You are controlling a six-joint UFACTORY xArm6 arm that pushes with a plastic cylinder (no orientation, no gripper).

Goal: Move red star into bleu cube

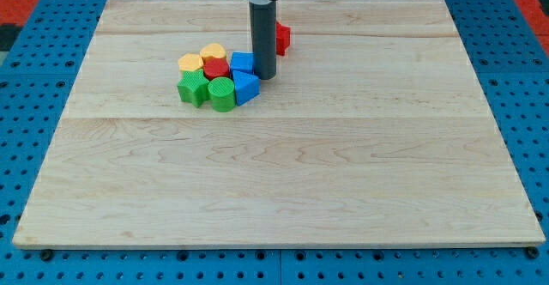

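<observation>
A red block (pixel 282 36), partly hidden behind the rod so its shape is unclear, lies at the view's top, right of the rod. The blue cube (pixel 242 62) sits on the right side of a tight cluster of blocks. My tip (pixel 264 77) stands on the board right beside the blue cube's right face, between it and the red block, which lies above and to the right of the tip. Whether the tip touches the cube cannot be told.
The cluster also holds a second blue block (pixel 246 87), a red block (pixel 216 69), two yellow blocks (pixel 190 62) (pixel 214 52), a green star-like block (pixel 194 88) and a green cylinder (pixel 221 94). The wooden board (pixel 283 173) lies on a blue pegboard.
</observation>
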